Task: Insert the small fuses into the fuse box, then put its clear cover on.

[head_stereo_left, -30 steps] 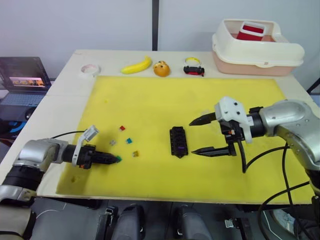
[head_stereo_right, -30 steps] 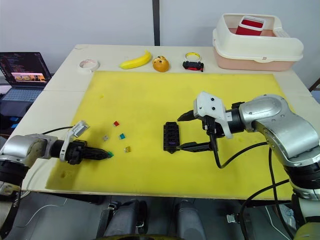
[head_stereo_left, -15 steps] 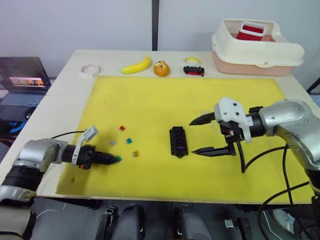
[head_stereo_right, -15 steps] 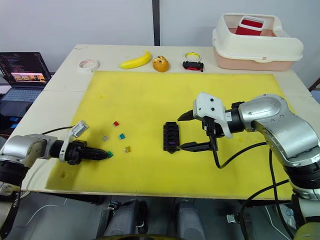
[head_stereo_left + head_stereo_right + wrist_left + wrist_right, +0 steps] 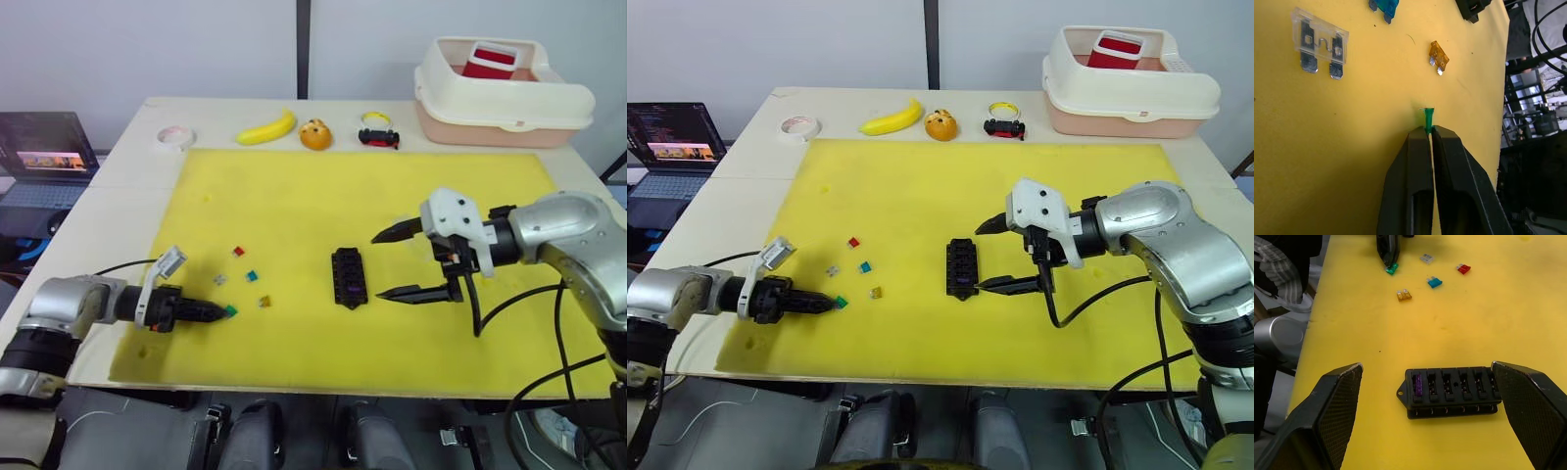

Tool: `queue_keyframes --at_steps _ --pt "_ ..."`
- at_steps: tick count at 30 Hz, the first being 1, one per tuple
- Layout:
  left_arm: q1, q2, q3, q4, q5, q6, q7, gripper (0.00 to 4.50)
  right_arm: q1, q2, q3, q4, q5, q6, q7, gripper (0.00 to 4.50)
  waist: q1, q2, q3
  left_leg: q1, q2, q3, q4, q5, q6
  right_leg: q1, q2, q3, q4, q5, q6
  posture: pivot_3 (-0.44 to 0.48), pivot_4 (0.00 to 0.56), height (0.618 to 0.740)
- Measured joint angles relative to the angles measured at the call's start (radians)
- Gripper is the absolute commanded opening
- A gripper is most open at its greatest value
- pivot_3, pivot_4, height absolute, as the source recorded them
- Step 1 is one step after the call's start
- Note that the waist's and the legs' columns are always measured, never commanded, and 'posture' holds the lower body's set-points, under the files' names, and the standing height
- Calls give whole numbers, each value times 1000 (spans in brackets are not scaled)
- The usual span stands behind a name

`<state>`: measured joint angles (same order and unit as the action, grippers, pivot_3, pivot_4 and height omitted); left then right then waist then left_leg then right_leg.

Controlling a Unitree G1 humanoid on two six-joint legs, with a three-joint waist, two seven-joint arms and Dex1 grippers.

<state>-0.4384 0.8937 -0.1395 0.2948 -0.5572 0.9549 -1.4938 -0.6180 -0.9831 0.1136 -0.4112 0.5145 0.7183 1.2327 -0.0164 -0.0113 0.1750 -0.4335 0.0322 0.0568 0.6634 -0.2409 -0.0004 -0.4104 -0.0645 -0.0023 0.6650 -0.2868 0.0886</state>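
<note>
The left claw (image 5: pixel 223 312) is pinched shut on a green fuse (image 5: pixel 1428 118), low over the yellow mat (image 5: pixel 323 206) near the mat's front left corner. The right claw (image 5: pixel 380 264) is spread wide, its two black fingers well apart, just beside the fuse box (image 5: pixel 349 277) on its right and not touching it. The fuse box lies flat near the middle of the mat (one purple fuse (image 5: pixel 1418 385) sits in an end slot). Red (image 5: pixel 239 251), teal (image 5: pixel 252 275), grey (image 5: pixel 220 279) and amber (image 5: pixel 265 301) fuses lie loose on the mat between the left claw and the box. Along the desk's (image 5: pixel 127 186) far edge are a tape roll (image 5: pixel 175 135), a banana (image 5: pixel 268 128), an orange toy (image 5: pixel 315 134), a toy car (image 5: pixel 379 137) and a cream bin (image 5: pixel 502 93). A laptop (image 5: pixel 44 157) sits off the desk's left side.
</note>
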Motion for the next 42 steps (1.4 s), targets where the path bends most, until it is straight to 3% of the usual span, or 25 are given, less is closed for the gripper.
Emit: queue_keyframes --at_steps 9,20,25,31,34,36,42 --pt "2 1 18 -6 -20 15 -4 213 0 1 1 1 4 1 -3 4500 1 0 0 0 0 0 0 0 0 0 -1 0 0 0 0 0 150 740" --pt "-92 2 235 -276 -218 157 101 213 -17 91 -27 -67 169 194 -121 4500 4 -1 0 -2 -2 -2 0 0 0 1 -6 -2 0 -1 -2 0 150 740" --pt "-91 13 219 -308 -211 135 119 213 -17 98 -27 -78 179 212 -159 4500 3 -1 0 -2 -2 -2 0 0 0 0 -2 -1 0 0 0 0 150 740" --pt "-47 48 116 -215 -147 99 84 213 -17 100 -27 -96 192 214 -178 4500 4 -1 0 -2 -1 -2 0 0 0 0 0 -2 0 0 0 0 150 740" --pt "-36 54 67 -172 -113 77 52 1097 -17 99 -27 -97 198 214 -185 4500 7 -1 0 -2 -1 -2 0 0 0 0 0 -2 0 0 0 0 150 740" --pt "-35 64 23 -134 -78 51 30 2045 -15 98 -27 -101 199 214 -187 4500 6 -1 0 -2 -1 -1 0 0 0 0 0 -2 0 0 0 0 150 740" --pt "-74 48 -54 3 -19 28 -38 2045 -10 93 -26 -116 200 213 -188 4500 7 -1 0 -2 -1 -2 0 0 0 0 1 -2 0 0 0 0 150 740"
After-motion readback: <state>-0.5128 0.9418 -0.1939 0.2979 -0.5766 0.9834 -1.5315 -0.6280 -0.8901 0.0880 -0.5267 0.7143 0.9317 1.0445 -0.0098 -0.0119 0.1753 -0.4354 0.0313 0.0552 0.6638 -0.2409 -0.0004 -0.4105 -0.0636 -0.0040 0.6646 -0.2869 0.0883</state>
